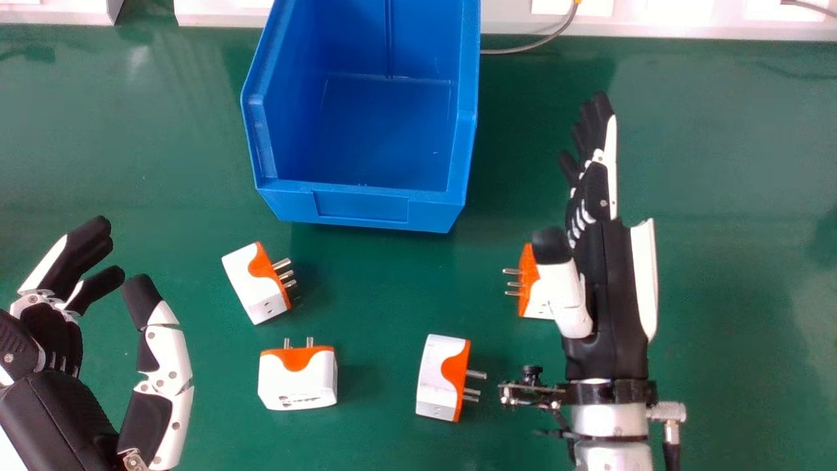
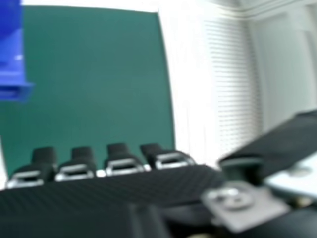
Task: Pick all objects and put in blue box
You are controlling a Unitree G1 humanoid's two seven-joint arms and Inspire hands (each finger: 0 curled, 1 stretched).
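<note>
The blue box (image 1: 366, 206) stands at the top centre of the head view, its inside bare. Four white and orange plug adapters lie on the green table: one (image 1: 252, 288) below the box's left corner, one (image 1: 297, 386) lower down, one (image 1: 435, 386) right of centre, and one (image 1: 536, 297) partly hidden beneath the right thumb. My right hand (image 1: 595, 196) is held over the table with straight fingers, holding nothing; its palm (image 2: 109, 193) shows in the right hand view. At the lower left, my left hand (image 1: 52, 333) is open with relaxed fingers, apart from the adapters.
A grey cable (image 1: 529, 46) runs behind the box at the far edge of the green table (image 1: 739, 196). White panels (image 1: 216, 12) line that edge. Part of the blue box (image 2: 12, 64) is in the right hand view.
</note>
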